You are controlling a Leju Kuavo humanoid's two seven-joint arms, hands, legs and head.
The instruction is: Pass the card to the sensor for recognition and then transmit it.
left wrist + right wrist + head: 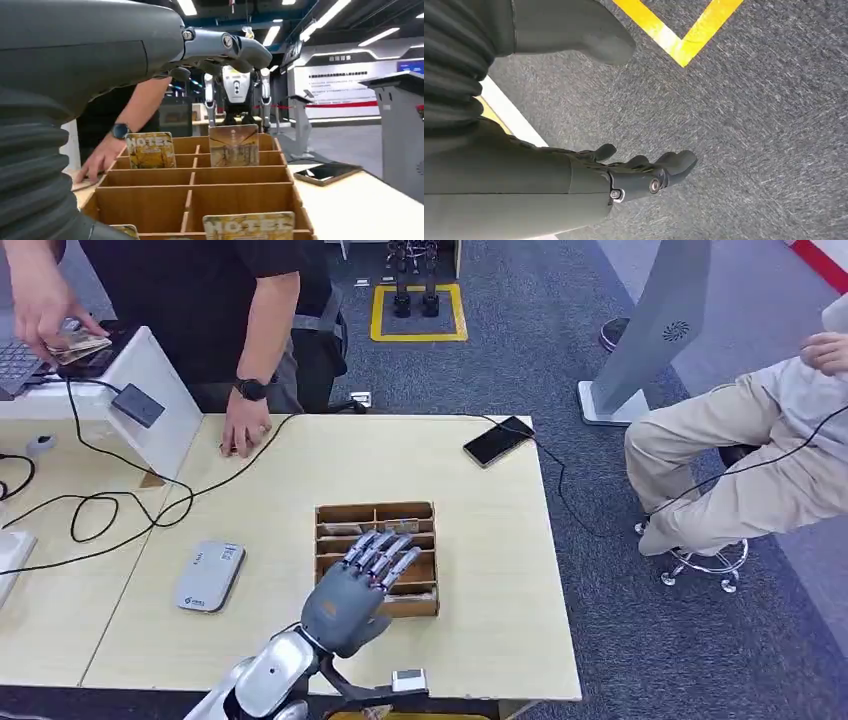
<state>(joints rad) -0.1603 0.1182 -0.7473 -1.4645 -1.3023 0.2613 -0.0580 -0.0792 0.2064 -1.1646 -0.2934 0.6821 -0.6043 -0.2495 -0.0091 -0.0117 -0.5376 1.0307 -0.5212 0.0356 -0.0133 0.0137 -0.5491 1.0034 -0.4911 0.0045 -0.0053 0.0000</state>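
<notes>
Low in the centre of the head view, we see the left hand (362,585) hovering over the wooden box (426,512) on the surface (500,570), fingers spread and holding nothing. Cards (233,145) stand upright in the box's slots (some read "HOTEL"). The sensor (209,575) lies on the surface left of the box. The right hand (644,175) hangs above carpet, fingers apart, empty. At upper left a person's hand (243,430) rests on the surface.
</notes>
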